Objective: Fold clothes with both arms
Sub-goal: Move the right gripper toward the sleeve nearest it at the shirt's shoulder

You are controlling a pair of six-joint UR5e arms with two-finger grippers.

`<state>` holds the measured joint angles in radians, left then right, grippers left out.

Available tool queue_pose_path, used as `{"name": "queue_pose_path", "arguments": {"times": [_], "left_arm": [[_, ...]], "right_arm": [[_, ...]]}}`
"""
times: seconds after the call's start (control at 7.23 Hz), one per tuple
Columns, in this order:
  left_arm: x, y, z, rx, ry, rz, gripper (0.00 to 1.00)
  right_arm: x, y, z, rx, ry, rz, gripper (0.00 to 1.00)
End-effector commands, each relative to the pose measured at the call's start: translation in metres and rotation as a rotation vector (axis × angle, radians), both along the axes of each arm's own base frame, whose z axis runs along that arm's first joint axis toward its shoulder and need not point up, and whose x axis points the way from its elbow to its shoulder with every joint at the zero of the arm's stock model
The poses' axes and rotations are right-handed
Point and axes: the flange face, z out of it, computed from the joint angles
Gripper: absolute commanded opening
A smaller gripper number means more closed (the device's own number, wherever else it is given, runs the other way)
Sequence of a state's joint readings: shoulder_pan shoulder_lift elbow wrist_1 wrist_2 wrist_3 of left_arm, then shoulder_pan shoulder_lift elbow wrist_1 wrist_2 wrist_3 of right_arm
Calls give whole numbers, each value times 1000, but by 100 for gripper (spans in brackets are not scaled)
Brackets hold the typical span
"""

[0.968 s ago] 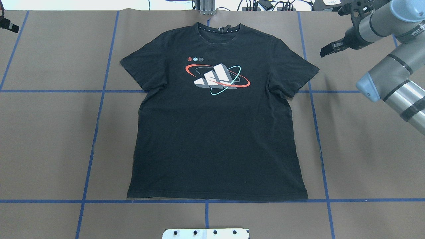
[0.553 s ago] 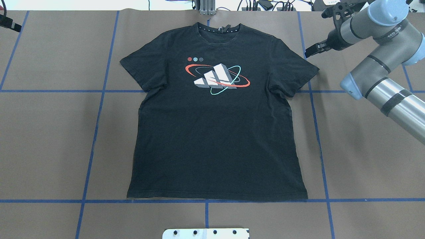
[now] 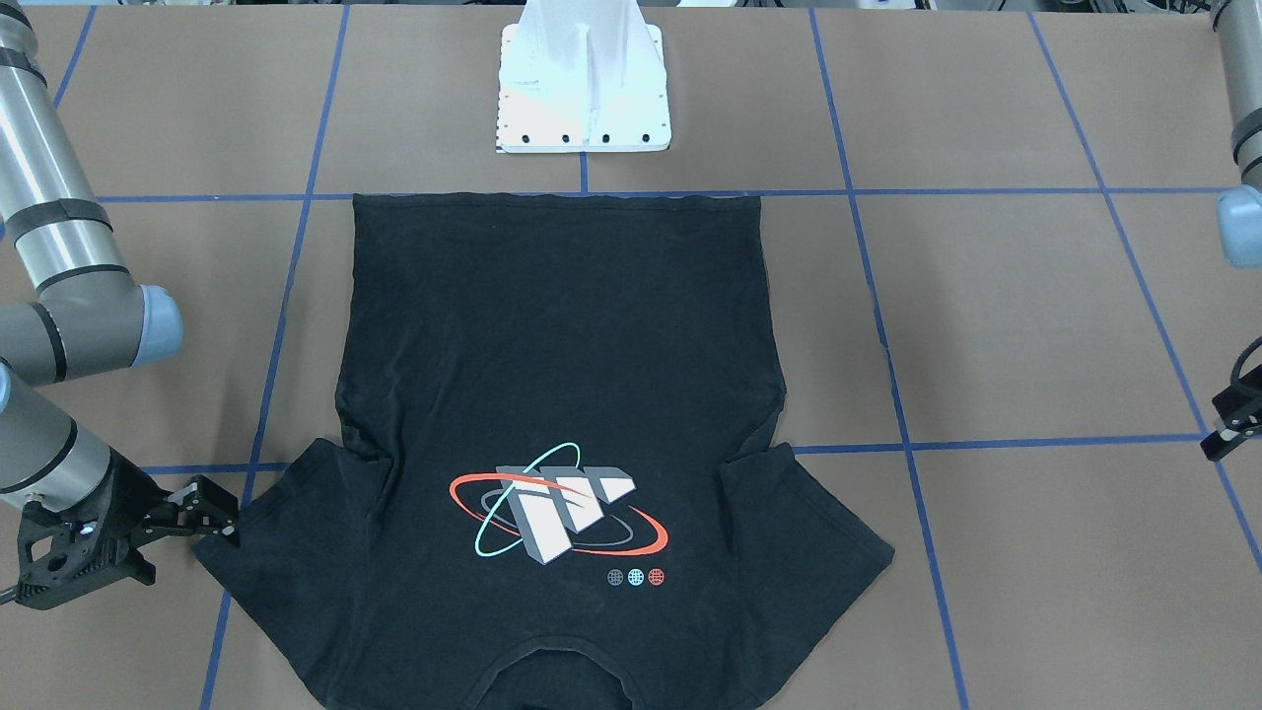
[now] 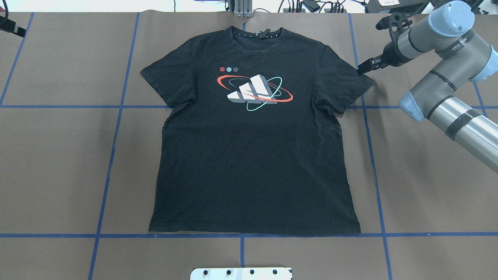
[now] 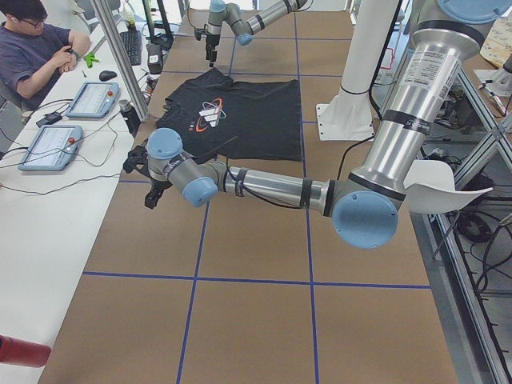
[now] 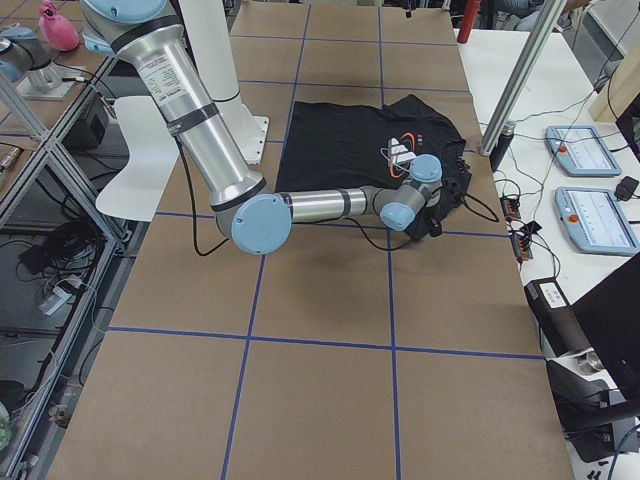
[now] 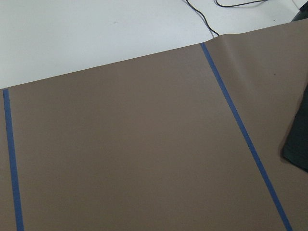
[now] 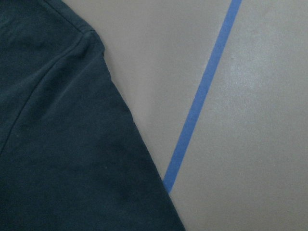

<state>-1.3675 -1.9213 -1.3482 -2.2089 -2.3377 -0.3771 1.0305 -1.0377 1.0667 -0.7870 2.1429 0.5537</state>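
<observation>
Seeing brown-papered table [image 4: 58,163], blue tape grid [image 4: 58,106], desk [image 5: 40,240] beyond. Seeing T-shirt [image 4: 253,163] flat mid-table, long axis running from base [image 3: 582,99], collar pointing away. Seeing right gripper [image 4: 362,70] at sleeve [image 4: 356,83] tip, left gripper [image 3: 1223,444] well off; failing to tell either's jaws.

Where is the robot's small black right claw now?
In the overhead view the right gripper is at the upper right, at the outer sleeve edge of the black short-sleeved T-shirt, near a blue tape line.

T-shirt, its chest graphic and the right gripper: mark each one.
T-shirt [image 4: 253,175]: overhead exterior view, plain fabric below the print.
chest graphic [image 4: 253,91]: overhead exterior view, white blocks at its middle.
right gripper [image 4: 361,70]: overhead exterior view, between its fingertips at the sleeve.
</observation>
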Motion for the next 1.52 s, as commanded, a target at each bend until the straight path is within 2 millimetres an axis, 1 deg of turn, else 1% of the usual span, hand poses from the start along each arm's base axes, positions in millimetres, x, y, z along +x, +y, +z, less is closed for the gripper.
{"name": "queue_pose_path", "arguments": {"times": [0.0, 0.28, 0.55, 1.38], "left_arm": [[1, 0, -1, 1, 0, 1, 100], [0, -1, -2, 3, 0, 0, 100], [0, -1, -2, 5, 0, 0, 100], [0, -1, -2, 4, 1, -1, 100]], "right_arm": [[-5, -1, 12, -30, 9, -8, 91], [-13, 2, 12, -44, 7, -9, 72], [-19, 5, 14, -48, 8, -19, 71], [-17, 11, 20, -70, -7, -39, 71]]}}
